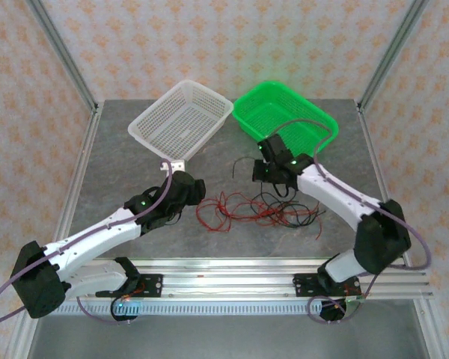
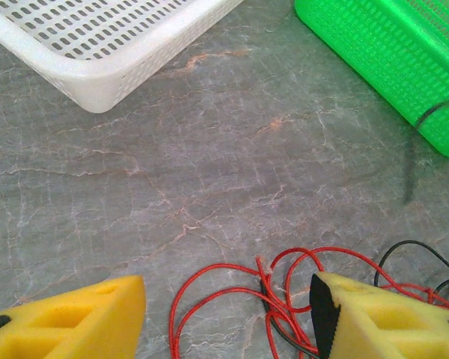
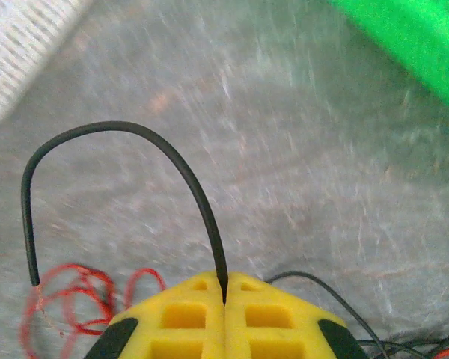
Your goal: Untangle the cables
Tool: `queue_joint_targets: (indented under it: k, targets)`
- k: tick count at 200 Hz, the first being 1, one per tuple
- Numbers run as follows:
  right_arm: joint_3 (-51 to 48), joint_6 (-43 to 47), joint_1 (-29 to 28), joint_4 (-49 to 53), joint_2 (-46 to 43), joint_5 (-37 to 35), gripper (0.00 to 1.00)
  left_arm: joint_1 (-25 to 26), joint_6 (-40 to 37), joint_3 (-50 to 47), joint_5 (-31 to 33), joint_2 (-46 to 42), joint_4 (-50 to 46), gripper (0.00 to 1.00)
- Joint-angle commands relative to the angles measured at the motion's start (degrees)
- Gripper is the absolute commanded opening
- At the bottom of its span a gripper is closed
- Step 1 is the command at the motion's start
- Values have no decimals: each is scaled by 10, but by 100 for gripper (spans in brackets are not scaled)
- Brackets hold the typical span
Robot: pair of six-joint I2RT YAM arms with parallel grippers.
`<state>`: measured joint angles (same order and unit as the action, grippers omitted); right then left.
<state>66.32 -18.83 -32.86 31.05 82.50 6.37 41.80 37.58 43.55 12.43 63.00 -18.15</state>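
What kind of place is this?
Probably a robot lab booth. A left arm and a right arm are bolted to a metal rail at the table's edge, patterned panels wall it in, and cables lie near a white basket and a green basket.

A lab test cell — aluminium rails (image 1: pixel 232 268), patterned screen walls (image 1: pixel 232 45), grey marbled tabletop (image 1: pixel 344 149).

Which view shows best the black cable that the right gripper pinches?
The right wrist view: the black cable arches up from the shut right gripper, close up. The top external view shows it as a faint thread by that gripper; the left wrist view has black loops, perhaps other cables.
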Motion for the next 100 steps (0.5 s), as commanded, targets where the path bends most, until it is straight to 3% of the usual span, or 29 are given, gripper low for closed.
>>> queue_joint_targets:
  k: [1, 100]
  targets:
    - [44, -12, -4, 40, -45, -33, 0, -8, -5, -12, -6, -9, 25, 62]
    - [249, -32, -3, 28, -89, -51, 0, -8, -5, -51, -44, -8, 82, 62]
